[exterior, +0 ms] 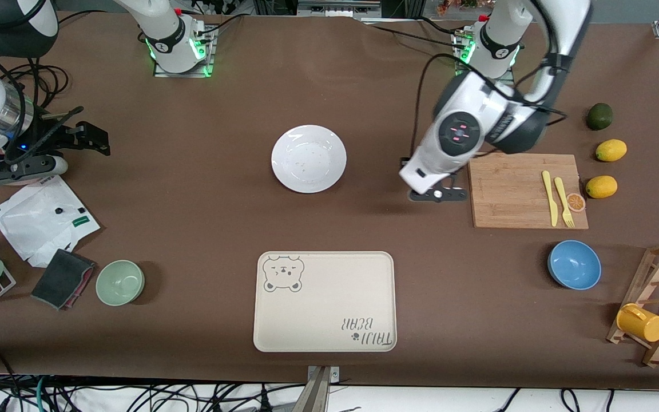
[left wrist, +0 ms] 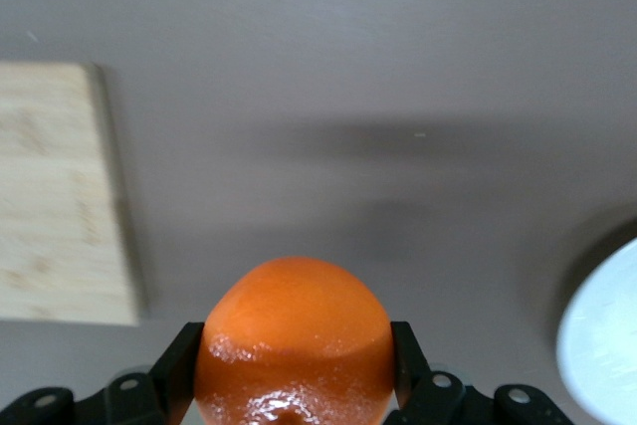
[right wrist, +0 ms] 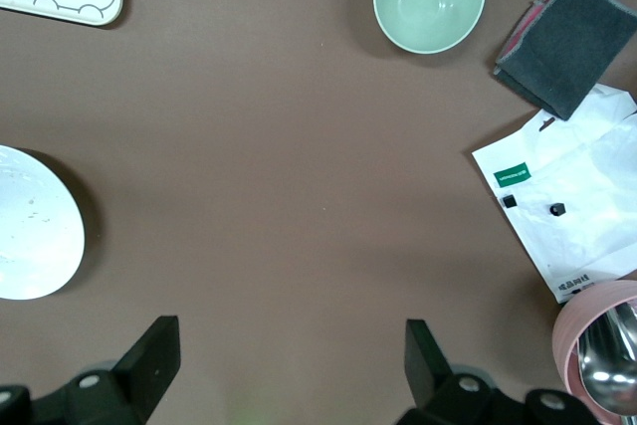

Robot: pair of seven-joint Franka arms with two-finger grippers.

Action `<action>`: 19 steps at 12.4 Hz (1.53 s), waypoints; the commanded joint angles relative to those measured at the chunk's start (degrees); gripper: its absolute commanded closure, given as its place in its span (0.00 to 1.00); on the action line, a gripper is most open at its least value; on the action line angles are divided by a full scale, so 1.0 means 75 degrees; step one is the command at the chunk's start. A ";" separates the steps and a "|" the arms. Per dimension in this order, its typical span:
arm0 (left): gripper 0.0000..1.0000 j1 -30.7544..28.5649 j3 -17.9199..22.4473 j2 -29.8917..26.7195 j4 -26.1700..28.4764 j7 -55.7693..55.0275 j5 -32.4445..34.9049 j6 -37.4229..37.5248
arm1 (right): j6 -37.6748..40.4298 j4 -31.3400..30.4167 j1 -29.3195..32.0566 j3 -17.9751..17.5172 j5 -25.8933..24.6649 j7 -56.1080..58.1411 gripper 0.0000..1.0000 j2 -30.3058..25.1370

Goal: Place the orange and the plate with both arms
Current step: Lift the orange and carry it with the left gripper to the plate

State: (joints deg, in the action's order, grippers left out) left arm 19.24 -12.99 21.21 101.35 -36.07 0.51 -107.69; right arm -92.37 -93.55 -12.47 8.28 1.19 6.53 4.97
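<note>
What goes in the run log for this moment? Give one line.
left gripper: shut on orange, over bare table beside cutting board | right gripper: open, waiting at its table end | plate: empty

one plate (exterior: 309,158), one orange (left wrist: 294,345), two lemons (exterior: 611,150), three bowls (exterior: 120,282), one tray (exterior: 324,301), one cutting board (exterior: 512,191).

Glossy orange (left wrist: 294,345), white plate (exterior: 309,158), brown table (exterior: 192,189).

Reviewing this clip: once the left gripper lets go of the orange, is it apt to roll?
Probably: the orange is round, so it may roll on the flat table. Its glossy skin looks slippery between the left gripper fingers. The plate has a shallow rim that might stop it.
</note>
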 commanded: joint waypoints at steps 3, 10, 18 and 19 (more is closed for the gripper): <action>0.82 0.0681 0.0102 0.2031 -0.2714 -0.1846 -0.0547 0.0133 | 0.0094 0.0075 0.0058 -0.0026 0.0564 -0.0050 0.00 0.0098; 0.79 0.2085 0.0102 0.2667 -0.3014 -0.2176 -0.1369 -0.0381 | 0.0059 0.0087 -0.0036 -0.0084 0.1294 -0.0085 0.00 0.0286; 0.72 0.3037 0.0161 0.3488 -0.2944 -0.2504 -0.1322 -0.1871 | 0.0070 0.0087 -0.0036 -0.0108 0.1306 -0.0027 0.00 0.0439; 0.24 0.3037 0.0161 0.3569 -0.2944 -0.2515 -0.1369 -0.1883 | 0.0082 0.0087 -0.0036 -0.0108 0.1317 -0.0015 0.00 0.0450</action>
State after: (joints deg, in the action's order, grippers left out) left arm 41.59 -12.27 46.68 80.88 -54.90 -8.04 -121.60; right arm -92.37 -93.63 -12.87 7.62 10.16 6.53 8.12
